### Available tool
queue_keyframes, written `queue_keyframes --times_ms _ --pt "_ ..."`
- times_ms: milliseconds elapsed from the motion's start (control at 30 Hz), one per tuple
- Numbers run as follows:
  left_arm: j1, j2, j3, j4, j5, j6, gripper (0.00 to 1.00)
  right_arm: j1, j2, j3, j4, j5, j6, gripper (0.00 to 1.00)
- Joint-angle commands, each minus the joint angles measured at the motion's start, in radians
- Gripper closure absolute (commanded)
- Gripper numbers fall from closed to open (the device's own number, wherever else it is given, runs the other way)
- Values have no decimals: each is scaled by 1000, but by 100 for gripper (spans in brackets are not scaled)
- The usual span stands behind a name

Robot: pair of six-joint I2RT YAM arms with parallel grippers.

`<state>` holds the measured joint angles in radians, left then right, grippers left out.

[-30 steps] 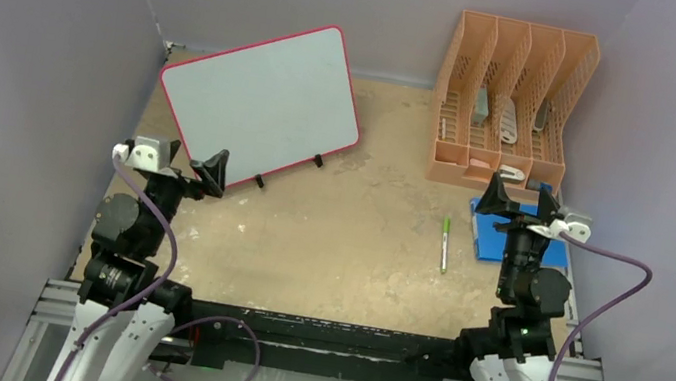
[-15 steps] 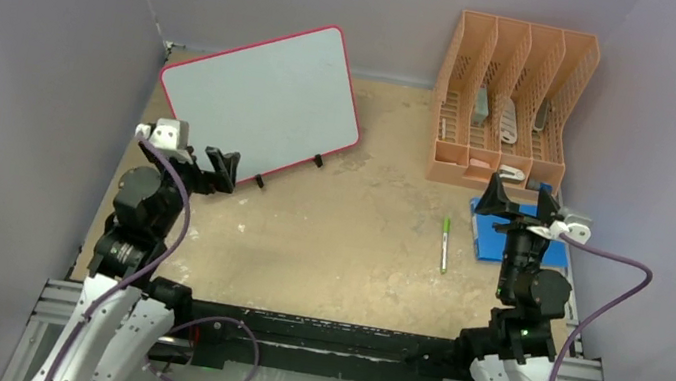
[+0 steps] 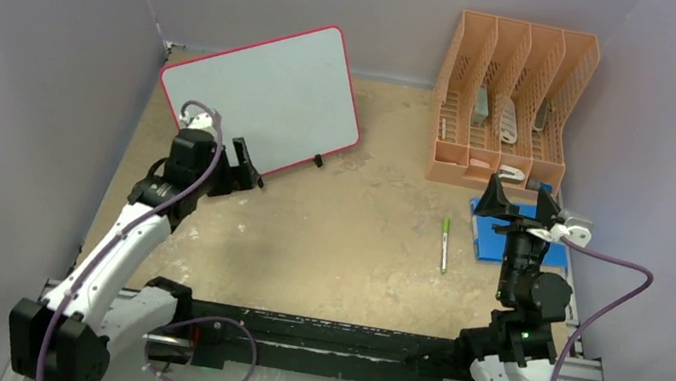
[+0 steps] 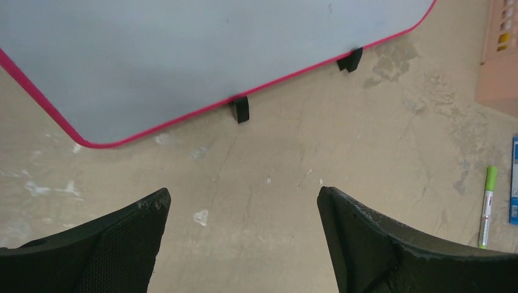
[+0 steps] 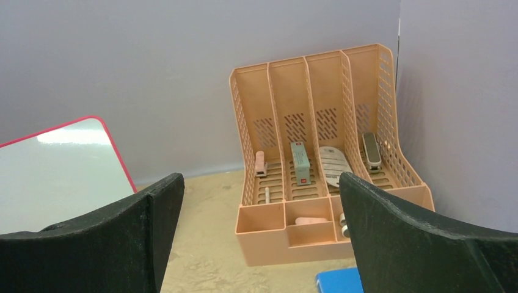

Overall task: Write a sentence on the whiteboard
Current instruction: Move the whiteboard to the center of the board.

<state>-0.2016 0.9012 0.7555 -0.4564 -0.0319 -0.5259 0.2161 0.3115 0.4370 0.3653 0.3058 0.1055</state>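
Left claw [image 4: 243,201] and right claw [image 5: 261,183] gape wide, empty; smooth whiteboard [image 4: 183,55] has rounded, red-rimmed corners.

One whiteboard [image 3: 262,98] stands on the worktop [image 3: 355,254], with two black clip feet [image 4: 239,108] showing. There is one green marker [image 3: 444,243], one blue pad [image 3: 484,241] and one orange organizer [image 5: 287,251] with four upright slots. Two tools: left tool [image 4: 242,194], right tool [image 5: 261,177].

Whiteboard [image 3: 262,98] back left, file rack [image 3: 508,105] back right, marker [image 3: 444,244] before it
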Motion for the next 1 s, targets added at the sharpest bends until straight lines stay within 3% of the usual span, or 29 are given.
queue_keyframes --times_ms 0,467,733,967 --pt "-38 96 30 -37 -2 -153 11 7 -14 17 39 15 7 1" --pt "-147 448 85 23 -247 -310 22 18 -33 9 50 9 3 1" --pt "-173 610 143 80 -342 -400 46 29 -41 3 56 9 0 1" --pt "-174 706 197 112 -395 -436 52 43 -44 -1 62 6 -4 1"
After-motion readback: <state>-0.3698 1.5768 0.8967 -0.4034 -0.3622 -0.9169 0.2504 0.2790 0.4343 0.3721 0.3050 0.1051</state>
